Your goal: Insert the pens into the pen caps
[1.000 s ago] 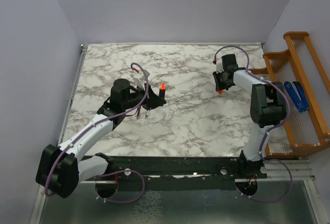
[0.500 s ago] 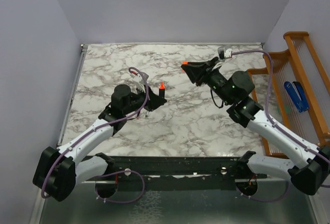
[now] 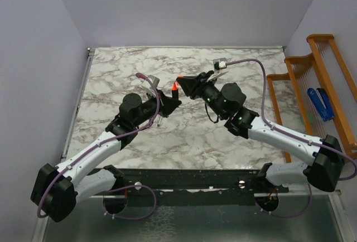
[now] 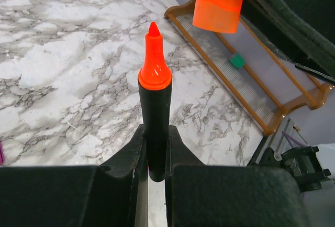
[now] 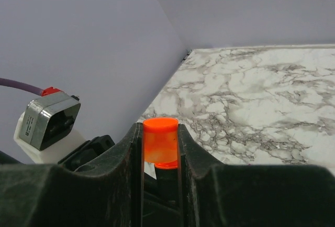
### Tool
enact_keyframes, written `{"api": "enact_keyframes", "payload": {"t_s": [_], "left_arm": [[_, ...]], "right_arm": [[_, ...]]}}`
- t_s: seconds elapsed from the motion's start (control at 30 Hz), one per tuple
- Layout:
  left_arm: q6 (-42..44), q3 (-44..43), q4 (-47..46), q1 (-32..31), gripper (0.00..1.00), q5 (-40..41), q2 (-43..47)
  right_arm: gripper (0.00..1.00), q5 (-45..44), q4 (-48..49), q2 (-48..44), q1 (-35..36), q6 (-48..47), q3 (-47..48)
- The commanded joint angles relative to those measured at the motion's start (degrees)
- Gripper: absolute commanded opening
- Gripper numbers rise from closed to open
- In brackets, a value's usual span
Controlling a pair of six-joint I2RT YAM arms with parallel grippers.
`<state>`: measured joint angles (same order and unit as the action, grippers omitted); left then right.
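Observation:
My left gripper (image 3: 169,102) is shut on the black marker (image 4: 154,114), holding it upright above the table with its orange tip (image 4: 154,65) pointing up; the tip also shows in the top view (image 3: 175,87). My right gripper (image 3: 183,81) is shut on the bright orange cap (image 5: 160,140), holding it by its sides. In the left wrist view the cap (image 4: 217,4) hangs just above and to the right of the tip, not touching it. In the right wrist view the marker's orange collar (image 5: 168,165) sits right behind the cap. The slim pens and the magenta cap are mostly hidden.
A wooden rack (image 3: 329,102) stands off the table's right edge with a blue object (image 3: 319,103) on it; the rack also shows in the left wrist view (image 4: 235,75). Purple walls close in the back and left. The marble table (image 3: 223,136) lies under both arms.
My right arm has swung from the far right side leftward to the middle, carrying the orange cap up to the marker tip. My left gripper has shifted slightly, still holding the marker.

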<state>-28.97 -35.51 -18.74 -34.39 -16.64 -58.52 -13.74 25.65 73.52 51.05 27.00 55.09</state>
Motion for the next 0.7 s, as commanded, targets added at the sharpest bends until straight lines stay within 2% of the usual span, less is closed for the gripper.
{"api": "enact_keyframes", "payload": {"t_s": [0.0,0.67], "left_arm": [[2.75,-3.08,0.98,-0.37,0.0,2.1,0.83],[3.16,-4.45,1.73,-0.68,0.0,-0.78,-0.2]], "right_arm": [[0.12,-2.7,1.07,-0.79,0.44,-0.52,2.38],[0.1,-0.85,2.59,3.81,0.63,-3.91,5.46]]}}
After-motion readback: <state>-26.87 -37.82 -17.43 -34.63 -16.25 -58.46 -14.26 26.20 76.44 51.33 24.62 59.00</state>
